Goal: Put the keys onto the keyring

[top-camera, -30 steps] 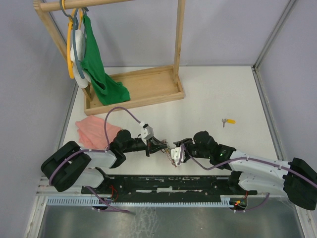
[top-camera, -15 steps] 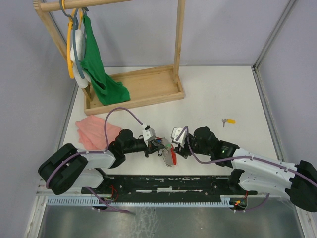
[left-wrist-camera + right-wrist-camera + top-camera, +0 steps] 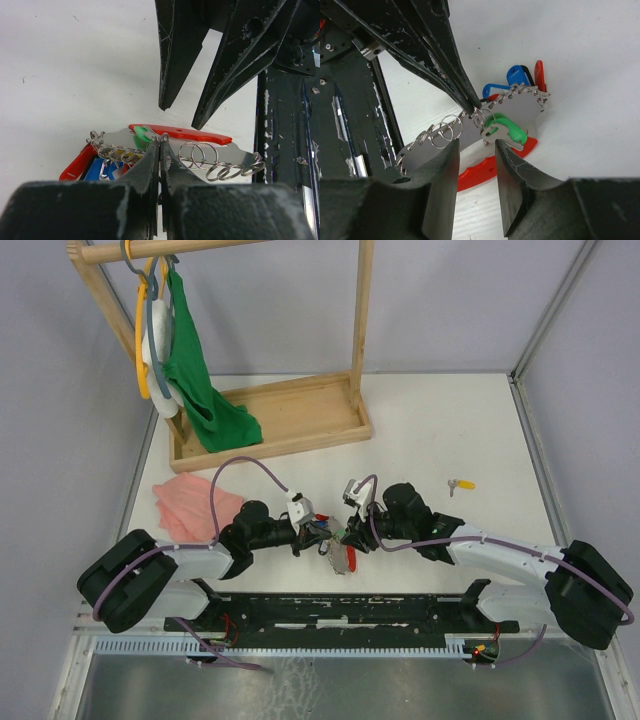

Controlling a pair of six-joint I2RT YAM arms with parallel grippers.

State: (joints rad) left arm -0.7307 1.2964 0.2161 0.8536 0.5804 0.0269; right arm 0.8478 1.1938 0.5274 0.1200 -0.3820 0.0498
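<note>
Green key by keyring left claw pinches; right claw half-open, empty.

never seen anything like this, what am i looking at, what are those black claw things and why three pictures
These are two robot arms bolted at the near edge of a white table. The wide picture comes from a camera above and behind them. The other two come from a camera on each wrist, so each shows its own black fingers up close. The left gripper is shut, pinching a key bunch: a metal plate with wire rings and red and blue tags. The right gripper is open, close to a green-tagged key at that bunch. A yellow-tagged key lies alone farther right on the table. Also there: a pink cloth and a wooden rack with a green garment hanging on it.
</note>
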